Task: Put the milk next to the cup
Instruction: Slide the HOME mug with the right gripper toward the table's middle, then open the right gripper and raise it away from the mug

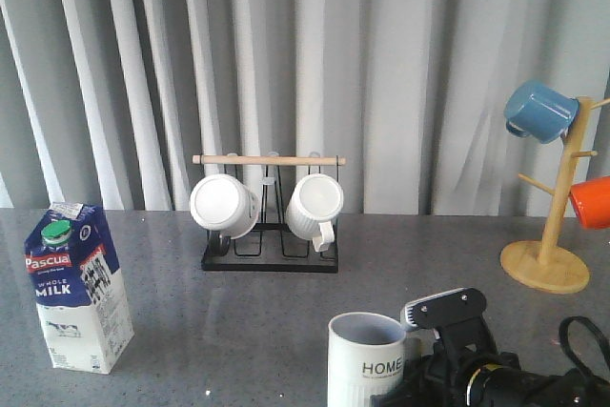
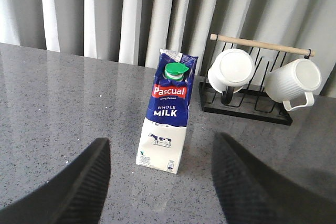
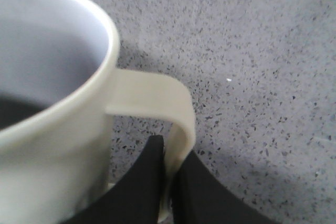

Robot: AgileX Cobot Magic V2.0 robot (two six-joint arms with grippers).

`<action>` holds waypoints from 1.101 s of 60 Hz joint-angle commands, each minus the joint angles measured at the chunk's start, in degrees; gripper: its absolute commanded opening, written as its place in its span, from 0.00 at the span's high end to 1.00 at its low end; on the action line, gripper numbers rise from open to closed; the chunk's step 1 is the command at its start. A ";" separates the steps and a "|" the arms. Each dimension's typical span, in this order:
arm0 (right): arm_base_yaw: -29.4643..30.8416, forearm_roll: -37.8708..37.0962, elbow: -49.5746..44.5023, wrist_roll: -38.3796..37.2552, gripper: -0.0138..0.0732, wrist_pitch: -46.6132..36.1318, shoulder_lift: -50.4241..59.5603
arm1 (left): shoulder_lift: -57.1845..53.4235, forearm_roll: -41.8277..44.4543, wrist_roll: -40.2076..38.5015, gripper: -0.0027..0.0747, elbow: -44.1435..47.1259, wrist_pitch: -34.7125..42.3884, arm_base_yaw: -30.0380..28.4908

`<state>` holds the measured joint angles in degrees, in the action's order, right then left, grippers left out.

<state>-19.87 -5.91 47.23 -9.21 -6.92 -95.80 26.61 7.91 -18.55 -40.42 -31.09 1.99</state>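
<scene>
Tall blue-and-white gable-top milk carton (image 1: 78,285) upright at 9 o'clock of ribbed grey-white HOME cup (image 1: 367,357), well apart; probably heavy, crushable—grip mid-body; left gripper (image 2: 160,182) agape, right gripper (image 3: 168,192) clamping cup handle.

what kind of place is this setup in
Probably a staged kitchen-counter mock-up: a speckled grey countertop, a black wire mug rack with a wooden bar, a wooden mug tree, and plain grey curtains instead of a wall.
</scene>
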 commanded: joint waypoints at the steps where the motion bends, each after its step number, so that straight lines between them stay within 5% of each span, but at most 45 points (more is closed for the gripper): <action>1: 0.07 0.23 2.08 0.24 0.82 -2.33 1.81 | 0.78 0.24 -0.05 0.43 -1.76 3.37 -0.07; 31: 0.07 1.17 2.08 0.11 0.39 5.12 2.98 | 0.78 0.24 -0.05 0.43 -1.76 1.10 -0.07; 53: 0.07 1.23 2.08 0.11 0.38 17.85 13.88 | 0.78 0.24 -0.05 0.43 -1.76 1.16 -0.07; 66: 0.01 1.46 1.88 0.34 0.41 32.18 24.72 | 0.78 0.24 -0.05 0.43 -1.76 1.21 -0.07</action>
<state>-19.87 -4.27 47.68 -9.27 21.74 -77.25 26.61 7.91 -18.55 -40.42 -33.61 1.99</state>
